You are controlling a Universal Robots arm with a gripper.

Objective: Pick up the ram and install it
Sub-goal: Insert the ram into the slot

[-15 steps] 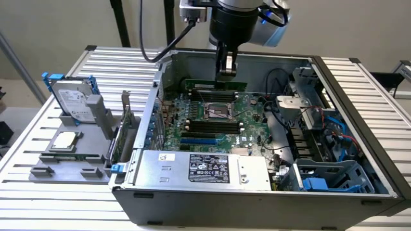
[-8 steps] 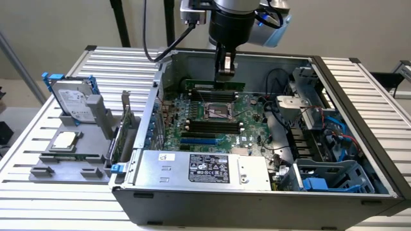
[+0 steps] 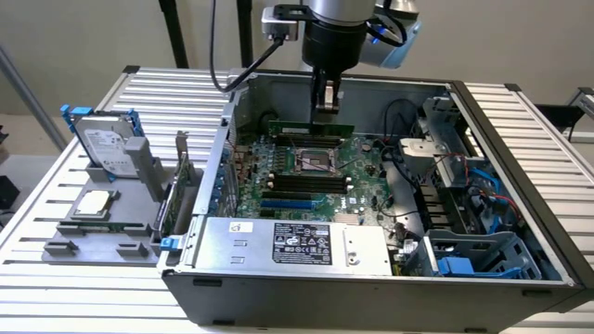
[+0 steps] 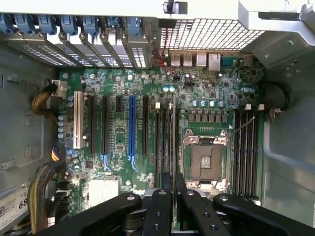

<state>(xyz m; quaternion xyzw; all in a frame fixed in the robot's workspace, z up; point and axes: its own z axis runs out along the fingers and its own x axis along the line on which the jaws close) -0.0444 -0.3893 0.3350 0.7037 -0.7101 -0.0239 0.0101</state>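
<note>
My gripper point(image 3: 325, 111) hangs inside the open computer case point(image 3: 519, 174), shut on the ram point(image 3: 311, 129). The ram is a long, thin green stick, held level by its top edge above the motherboard point(image 3: 357, 167). In the wrist view the black fingers point(image 4: 160, 206) pinch the ram point(image 4: 173, 147), which appears edge-on as a thin line. That line runs along the black memory slots point(image 4: 165, 142) beside the empty processor socket point(image 4: 205, 160). The ram is clear of the board and sits in no slot.
A grey power supply point(image 3: 297, 243) fills the case's near side, with a drive cage point(image 3: 474, 254) and cables at the exterior view's right. On the table at the left, a grey tray point(image 3: 102, 240) carries a hard drive point(image 3: 107, 142), a silver processor point(image 3: 93, 203) and an upright green card point(image 3: 181, 184).
</note>
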